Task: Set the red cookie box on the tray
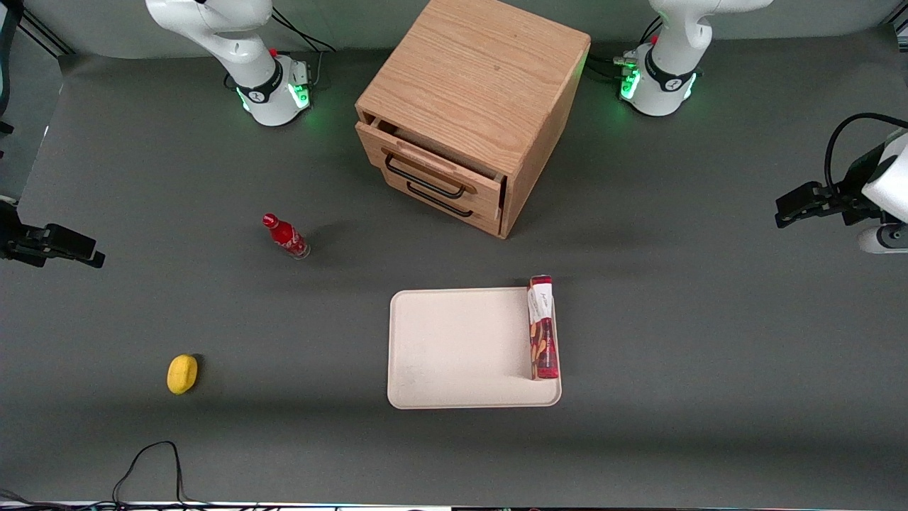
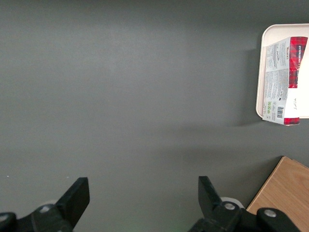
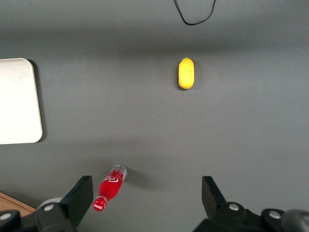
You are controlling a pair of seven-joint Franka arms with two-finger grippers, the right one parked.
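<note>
Red cookie box (image 1: 543, 328): lay flat on the tray (image 1: 461, 348), along the tray edge toward the working arm's end of the table. Long axis ran from near the front camera away from it. White label end pointed toward the cabinet and stuck slightly past the tray rim. Wrist view showed the same box (image 2: 286, 79) w/ white printed panel and barcode facing the working arm, red plaid end, resting on the tray (image 2: 260, 72) rim area.

Tray: cream-white, rounded corners, low rim, flat on the grey table (image 1: 709, 341). Rest of its surface bare apart from the box.

Gripper (image 1: 809, 206): well apart from the box, off toward the working arm's end of the table, raised above the table, about level w/ the cabinet front. Fingers (image 2: 77, 195) spread wide, nothing between them; only grey table surface seen in the gap. Gripper in wrist view (image 2: 142, 203).

Cabinet (image 1: 468, 113): light wood, two drawers w/ black handles, farther from the front camera than the tray. Top drawer pulled out a little.

Bottle (image 1: 286, 236): small, red, farther from the front camera than the tray, toward the parked arm's end.

Lemon (image 1: 182, 374): yellow, toward the parked arm's end, well apart from the tray, nearer the front camera than the bottle.

Cable (image 1: 152, 461): black loop, near table edge, nearer the front camera than the lemon.
</note>
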